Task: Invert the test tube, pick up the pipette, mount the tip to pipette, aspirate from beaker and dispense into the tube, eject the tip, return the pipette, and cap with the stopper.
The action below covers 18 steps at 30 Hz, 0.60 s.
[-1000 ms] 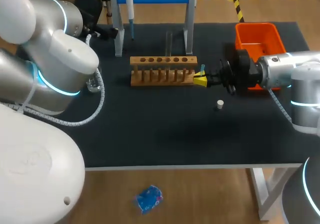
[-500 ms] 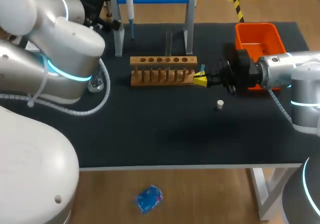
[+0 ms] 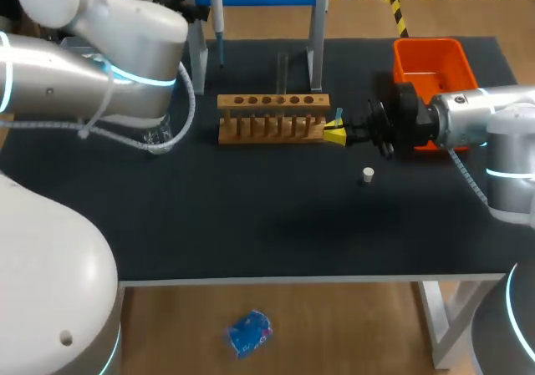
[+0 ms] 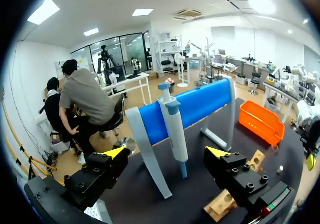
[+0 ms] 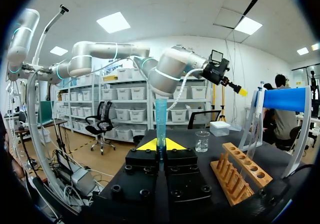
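The pipette (image 4: 175, 129) hangs upright on the blue stand (image 4: 205, 102) at the far edge of the table (image 3: 276, 233), its long axis vertical and its narrow end down. The left gripper (image 4: 168, 152) faces it head-on with its fingers spread wide and touching nothing. One yellow tip stands to each side of the pipette's line, both short of the body, so the pipette lies straight ahead and roughly centred in the gap. The coming move therefore looks like a straight advance until the body sits between the fingers, then a squeeze across its width. The left arm is by far the nearer. The right gripper (image 3: 334, 133) is at the right end of the rack (image 3: 272, 118), clenched on the blue pipette tip, which stands upright between its tips. The beaker (image 5: 202, 140) is left of the rack. The stopper (image 3: 368, 174) lies loose on the table, just nearer than the right gripper.
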Motion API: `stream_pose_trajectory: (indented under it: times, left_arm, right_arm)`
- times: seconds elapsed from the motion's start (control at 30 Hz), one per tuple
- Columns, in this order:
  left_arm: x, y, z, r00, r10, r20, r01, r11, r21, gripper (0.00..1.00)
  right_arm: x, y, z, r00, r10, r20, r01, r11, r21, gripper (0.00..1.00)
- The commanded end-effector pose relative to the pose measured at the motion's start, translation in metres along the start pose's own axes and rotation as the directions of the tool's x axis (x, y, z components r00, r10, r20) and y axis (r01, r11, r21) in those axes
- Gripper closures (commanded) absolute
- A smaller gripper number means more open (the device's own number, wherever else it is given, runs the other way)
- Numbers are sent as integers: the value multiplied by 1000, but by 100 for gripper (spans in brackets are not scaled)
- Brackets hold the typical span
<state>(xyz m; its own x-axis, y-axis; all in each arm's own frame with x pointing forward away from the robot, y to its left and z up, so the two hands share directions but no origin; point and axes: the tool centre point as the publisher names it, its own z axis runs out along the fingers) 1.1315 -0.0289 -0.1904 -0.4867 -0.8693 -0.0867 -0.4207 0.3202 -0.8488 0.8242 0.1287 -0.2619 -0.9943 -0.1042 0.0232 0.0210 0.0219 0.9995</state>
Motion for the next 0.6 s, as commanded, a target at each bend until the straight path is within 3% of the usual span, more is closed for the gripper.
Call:
stream_pose_trajectory:
  times: [0.03,0.27,0.6]
  left_arm:
    - [-1,-6,33,1000,-15,5,15,1000,9,0]
    - [11,-18,35,999,-43,8,43,999,28,0]
    - [31,-15,39,992,-111,62,110,994,20,0]
  right_arm:
    - [0,0,-1,1000,-1,-1,1,1000,1,100]
    - [0,0,-1,1000,-1,-1,1,1000,1,100]
    - [0,0,-1,1000,-1,-1,1,1000,1,100]
